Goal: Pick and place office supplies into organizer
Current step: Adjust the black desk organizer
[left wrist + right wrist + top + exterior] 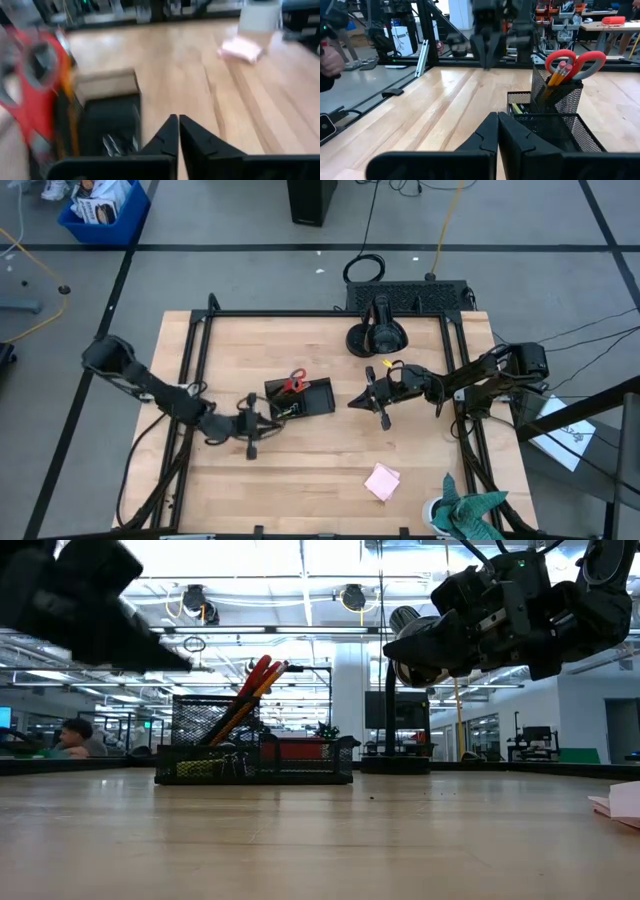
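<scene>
Sticky-note pad (pixel 382 480) lies alone at the tabletop's (pixel 320 470) near edge, well apart from the organizer (pixel 300 398) holding scissors (pixel 294 381). Left gripper (pixel 250 442) and right gripper (pixel 383 416) hover, jaws clenched, empty. Best: open wide, descend squarely over the pad.

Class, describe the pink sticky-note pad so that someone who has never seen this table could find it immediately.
Start at the wooden table seen from above, then go to the edge farthest from the round black desk-lamp base. The pink sticky-note pad lies flat there, alone on bare wood, left of the teal cloth; it is the only pink thing.
</scene>
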`<action>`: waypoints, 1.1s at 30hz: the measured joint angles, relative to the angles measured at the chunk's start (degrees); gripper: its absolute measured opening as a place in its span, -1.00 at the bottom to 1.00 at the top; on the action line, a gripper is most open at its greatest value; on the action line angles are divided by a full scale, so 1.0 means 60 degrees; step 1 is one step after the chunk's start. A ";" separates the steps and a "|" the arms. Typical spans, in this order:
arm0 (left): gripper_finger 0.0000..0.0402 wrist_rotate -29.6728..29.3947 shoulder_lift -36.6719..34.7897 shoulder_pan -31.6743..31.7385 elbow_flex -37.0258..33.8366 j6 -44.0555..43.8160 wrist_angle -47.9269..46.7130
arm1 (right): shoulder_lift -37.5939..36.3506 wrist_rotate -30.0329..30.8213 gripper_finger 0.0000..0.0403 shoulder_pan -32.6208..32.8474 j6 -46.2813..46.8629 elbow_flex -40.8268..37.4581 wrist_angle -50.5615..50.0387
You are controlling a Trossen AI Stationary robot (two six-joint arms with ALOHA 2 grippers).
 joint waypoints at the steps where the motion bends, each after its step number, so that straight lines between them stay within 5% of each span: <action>1: -0.95 -0.0123 0.0310 -0.0133 0.0000 -0.0320 0.0002 | 0.0000 0.0000 -0.98 0.0000 0.0053 0.0000 0.0010; 12: -0.96 -0.0985 0.2505 -0.0327 0.0000 -0.2334 0.0410 | 0.0000 0.0000 -0.98 0.0000 0.0143 0.0000 0.0201; 22: -0.97 -0.1915 0.2644 -0.0057 0.0000 -0.3897 -0.1119 | 0.0000 0.0000 -0.98 0.0000 0.0110 0.0000 0.0132; 33: -0.99 -0.1676 0.2644 0.0165 0.0000 -0.3317 -0.0440 | 0.0000 0.0000 -0.98 0.0003 0.0107 0.0000 0.0131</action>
